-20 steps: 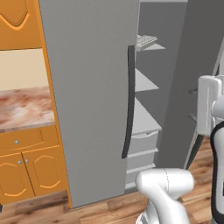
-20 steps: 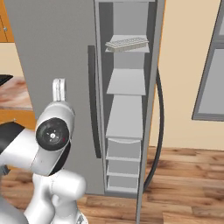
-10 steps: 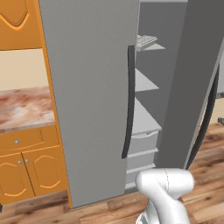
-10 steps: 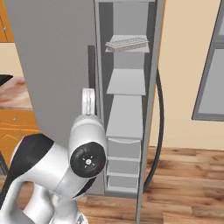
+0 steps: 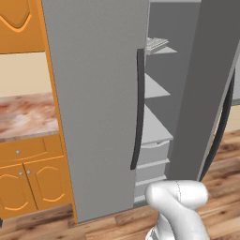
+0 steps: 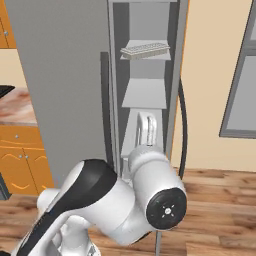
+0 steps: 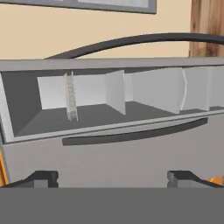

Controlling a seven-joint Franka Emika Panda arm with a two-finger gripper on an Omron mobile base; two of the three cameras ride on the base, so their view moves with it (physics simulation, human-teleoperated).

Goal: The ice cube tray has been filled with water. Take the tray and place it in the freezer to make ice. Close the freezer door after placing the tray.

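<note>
Resting on the top shelf inside the freezer, the ice cube tray looks placed, so closing the open door is the step in hand. The end effector, spread and empty, faces the compartment; next it must reach that door and swing it shut.

Tray on freezer top shelf
</note>
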